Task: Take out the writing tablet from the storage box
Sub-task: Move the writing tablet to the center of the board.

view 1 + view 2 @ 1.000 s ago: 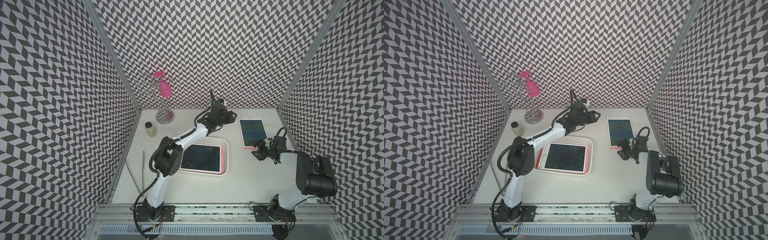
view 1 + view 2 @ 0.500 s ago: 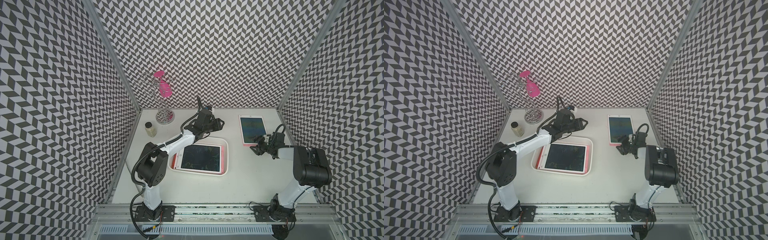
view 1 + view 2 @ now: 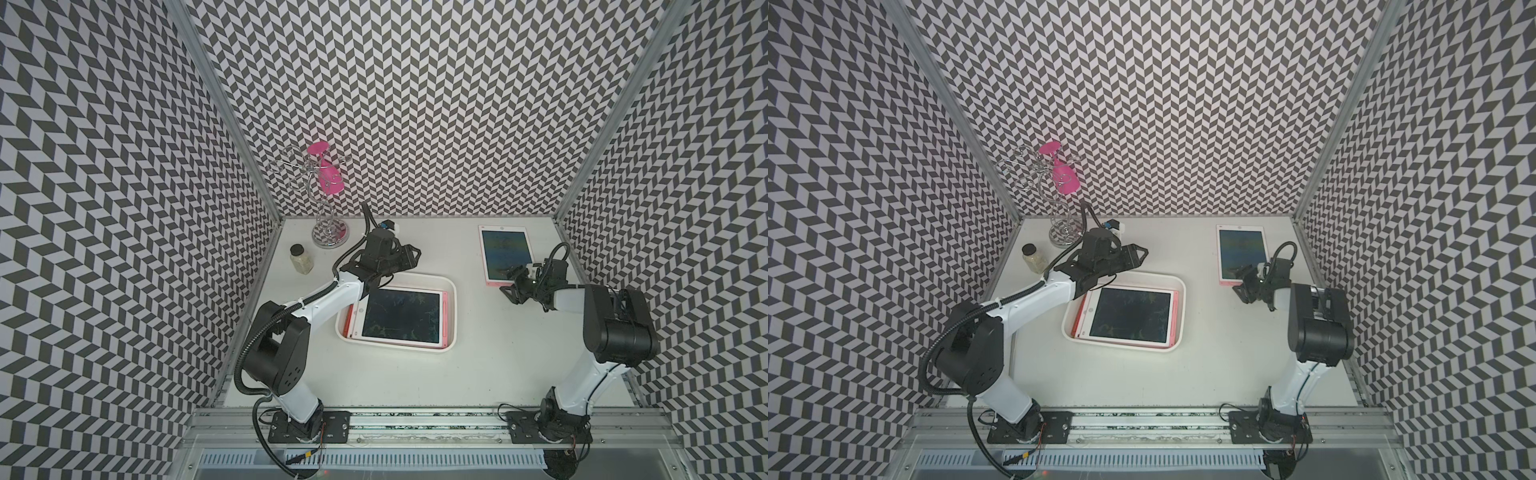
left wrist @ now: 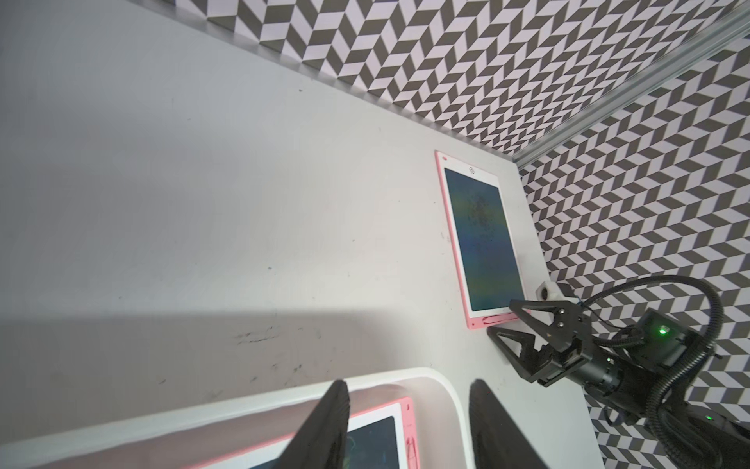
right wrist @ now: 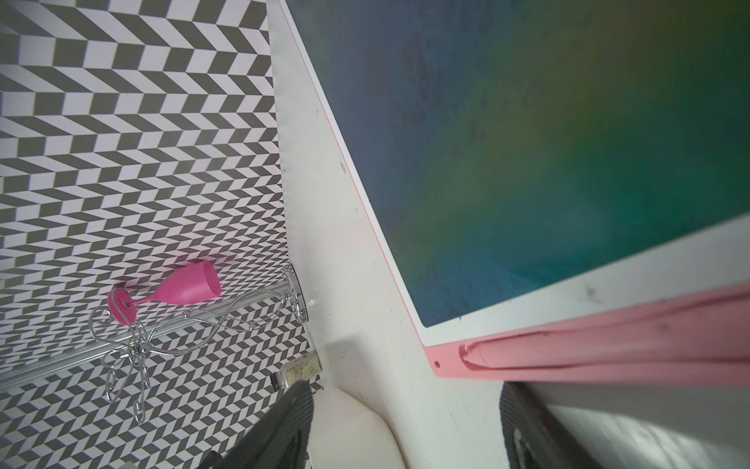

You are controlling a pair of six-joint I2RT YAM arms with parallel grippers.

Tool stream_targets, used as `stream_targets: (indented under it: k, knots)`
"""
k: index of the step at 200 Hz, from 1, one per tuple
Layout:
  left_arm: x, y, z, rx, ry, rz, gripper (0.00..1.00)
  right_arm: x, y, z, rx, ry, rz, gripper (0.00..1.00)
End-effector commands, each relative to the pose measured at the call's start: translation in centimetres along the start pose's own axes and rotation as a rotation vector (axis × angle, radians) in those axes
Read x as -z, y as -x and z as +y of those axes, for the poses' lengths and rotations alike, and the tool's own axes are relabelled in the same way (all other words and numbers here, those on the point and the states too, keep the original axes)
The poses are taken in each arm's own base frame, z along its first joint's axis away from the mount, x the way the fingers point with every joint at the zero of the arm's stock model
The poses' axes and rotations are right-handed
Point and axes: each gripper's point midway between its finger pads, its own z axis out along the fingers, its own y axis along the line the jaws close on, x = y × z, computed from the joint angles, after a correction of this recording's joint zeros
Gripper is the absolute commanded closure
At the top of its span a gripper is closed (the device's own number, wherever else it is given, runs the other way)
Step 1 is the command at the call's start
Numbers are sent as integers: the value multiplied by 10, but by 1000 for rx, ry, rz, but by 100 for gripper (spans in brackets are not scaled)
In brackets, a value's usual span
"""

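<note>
In a top view the left arm (image 3: 328, 295) stretches over the storage box (image 3: 452, 316), hiding its upper-left corner. The left gripper (image 3: 406, 257) hangs open, empty, at the box's upper rim; the writing tablet (image 3: 401, 316) lies inside, mid-frame, just below the fingers. The right gripper (image 3: 510, 282), also spread, holds nothing, right of centre.

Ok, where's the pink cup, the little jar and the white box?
pink cup (image 3: 331, 183): in a top view, on its bowl, hanging upside down.
little jar (image 3: 302, 262): in a top view, on its base.
white box (image 3: 451, 311): in a top view, on its rim, left arm's side.
</note>
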Motion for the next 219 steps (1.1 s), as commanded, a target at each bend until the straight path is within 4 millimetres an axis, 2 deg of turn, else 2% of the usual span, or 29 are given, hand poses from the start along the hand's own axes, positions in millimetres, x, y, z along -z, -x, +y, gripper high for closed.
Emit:
stream_targets:
  k: [1,32,53,73,103,131,149,174,191,219]
  knots:
    - [20,16,4,-28,15,-47,51,-1,3,-46,-53,-154,-34,26]
    - [37,13,28,-40,91,-42,50,4,5,-51,-41,-184,-52,26]
    - [50,7,52,-45,177,-32,49,5,4,-53,-34,-186,-44,26]
    - [65,-1,79,-38,256,-20,48,8,-6,-53,-8,-192,-19,26]
    - [87,-14,114,-14,348,-11,46,24,-20,-50,104,-233,-4,26]
    - [100,-28,137,20,383,-10,44,44,-48,-40,277,-289,32,28]
    - [103,-37,147,36,395,4,44,52,-74,-24,430,-358,56,28]
    - [104,-44,153,51,385,9,44,53,-116,7,568,-377,96,28]
    - [104,-45,155,50,382,17,44,53,-135,29,637,-374,86,28]
    - [99,-51,157,55,377,40,44,46,-160,51,706,-373,104,28]
